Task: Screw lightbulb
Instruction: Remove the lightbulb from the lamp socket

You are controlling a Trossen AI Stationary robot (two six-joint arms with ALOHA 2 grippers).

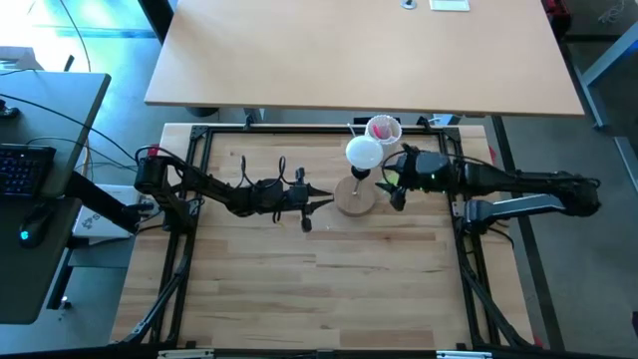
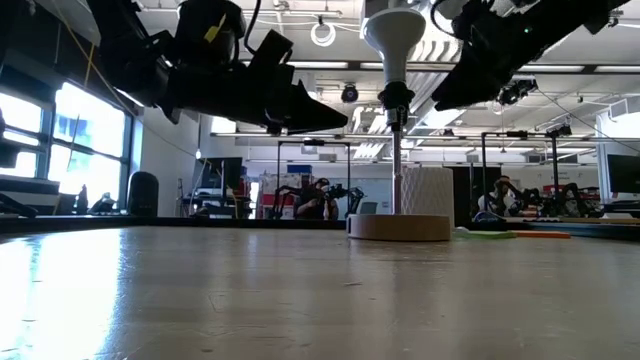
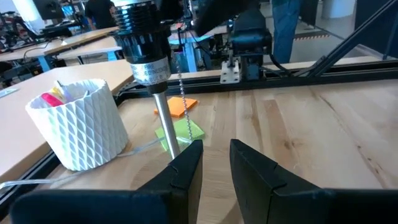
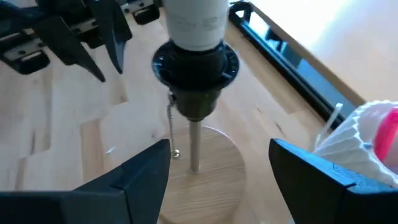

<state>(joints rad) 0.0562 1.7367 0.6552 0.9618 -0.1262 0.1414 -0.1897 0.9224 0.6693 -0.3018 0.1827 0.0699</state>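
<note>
The white lightbulb (image 1: 364, 153) sits upright in the black socket (image 4: 196, 62), on a thin metal post over the round wooden base (image 1: 355, 196). The bulb's neck (image 4: 196, 18) sits in the socket's top, and a pull chain (image 4: 171, 124) hangs from the socket. My right gripper (image 4: 217, 168) is open wide on the lamp's right side, level with the post, its fingers apart from post and socket. My left gripper (image 3: 216, 165) is on the lamp's left side, pointing at the post (image 3: 165, 124), with a narrow gap between its fingers, and it holds nothing.
A white ribbed cup (image 1: 383, 130) with pink contents stands just behind the lamp, near the table's far edge. Orange and green paper pieces (image 3: 180, 121) lie by the base. The black frame rail (image 3: 292, 71) runs along the table's edges. Bare wood lies toward the near edge.
</note>
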